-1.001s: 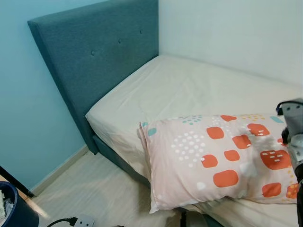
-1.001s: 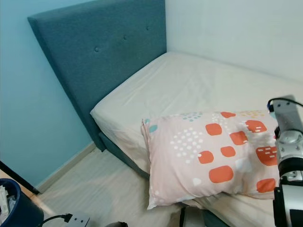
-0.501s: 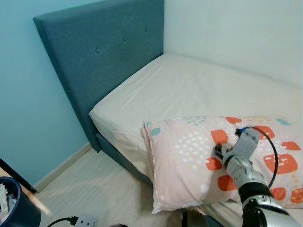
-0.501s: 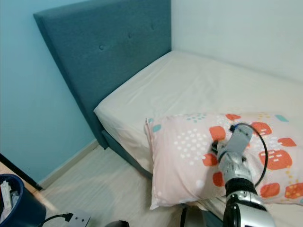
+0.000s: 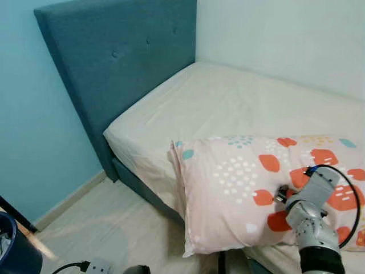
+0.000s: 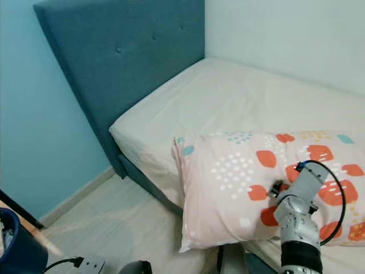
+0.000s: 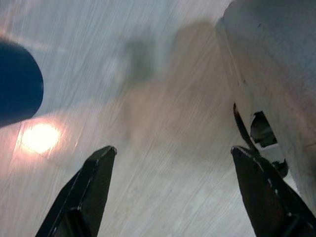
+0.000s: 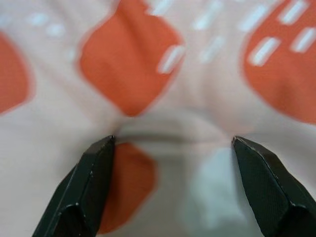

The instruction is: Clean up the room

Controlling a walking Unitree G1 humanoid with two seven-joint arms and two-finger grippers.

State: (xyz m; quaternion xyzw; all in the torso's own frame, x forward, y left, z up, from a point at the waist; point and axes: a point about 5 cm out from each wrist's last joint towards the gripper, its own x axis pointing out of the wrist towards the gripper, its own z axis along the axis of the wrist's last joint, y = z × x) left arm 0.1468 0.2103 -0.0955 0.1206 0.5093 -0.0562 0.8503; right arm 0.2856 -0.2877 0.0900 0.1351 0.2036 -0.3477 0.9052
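1. Pillow (image 5: 268, 191) lies at the bed's (image 5: 228, 103) near edge, overhanging the floor (image 5: 114, 228), far from the headboard (image 5: 114, 63).
2. Right gripper (image 8: 173, 163) presses into it, fingers spread, probably to pinch fabric.
3. Left gripper (image 7: 173, 187) hangs open above floor.

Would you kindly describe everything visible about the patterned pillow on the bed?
The pillow is a soft, pale pink cushion printed with orange blocks, teal patches and white dots. It lies flat on the cream mattress, one corner overhanging the bed's edge above the floor. The right gripper, fingers spread open, presses into its fabric and dents it.
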